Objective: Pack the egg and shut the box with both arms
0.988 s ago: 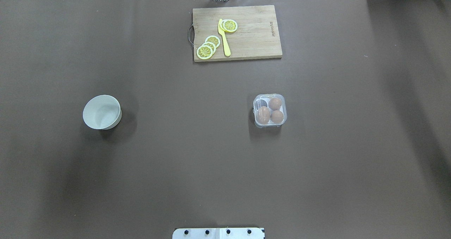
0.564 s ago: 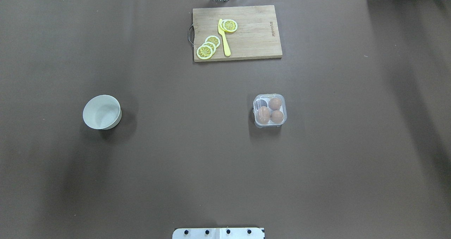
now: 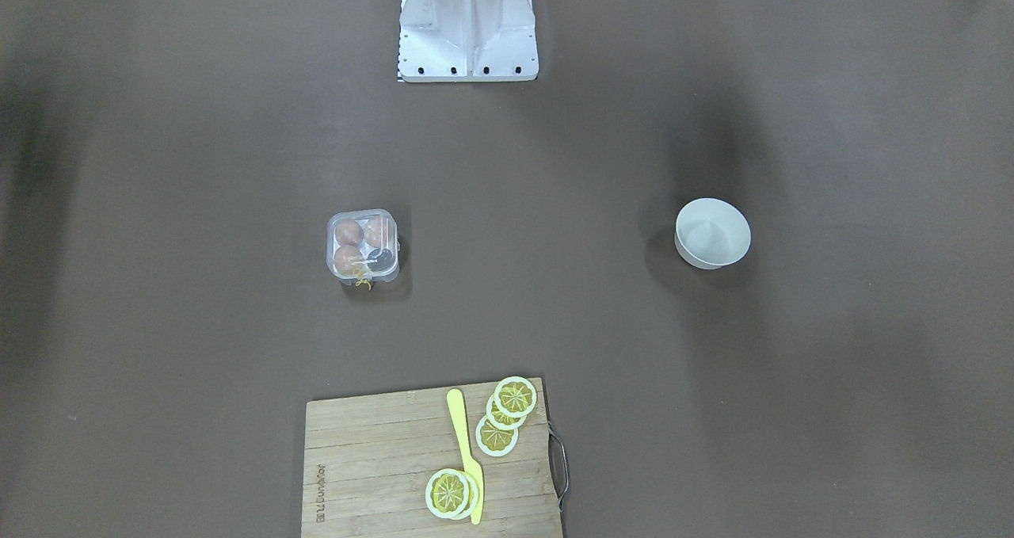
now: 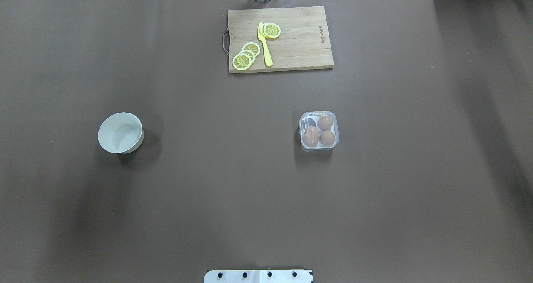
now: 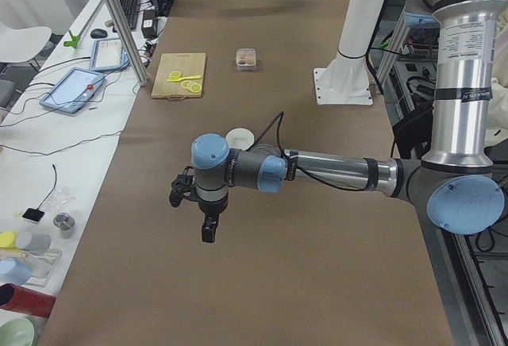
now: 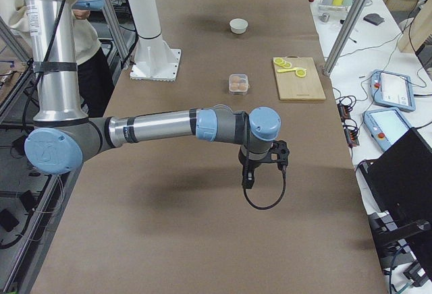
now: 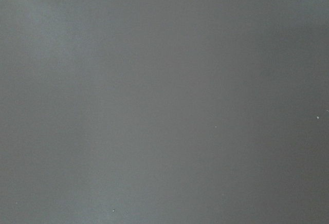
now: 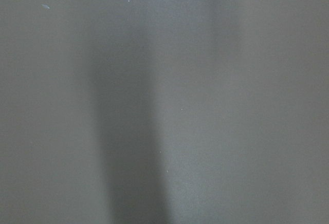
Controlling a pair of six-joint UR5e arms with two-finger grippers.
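The clear plastic box (image 4: pixel 319 131) stands right of the table's middle, its lid lying down over it; it also shows in the front view (image 3: pixel 362 246). Three brown eggs (image 4: pixel 325 122) (image 4: pixel 327 138) (image 4: pixel 311 135) fill three cells and the far-left cell is empty. A thin yellow string (image 3: pixel 363 281) hangs at its far side. My left gripper (image 5: pixel 207 233) hovers over bare table at the left end, and my right gripper (image 6: pixel 247 177) at the right end. Both show only in the side views, so I cannot tell whether they are open or shut. Both wrist views show only bare table.
A white bowl (image 4: pixel 120 133) stands on the left half. A wooden cutting board (image 4: pixel 300 45) with lemon slices (image 4: pixel 246 56) and a yellow knife (image 4: pixel 265 45) lies at the far edge. The white metal base (image 3: pixel 467 39) is at the near edge.
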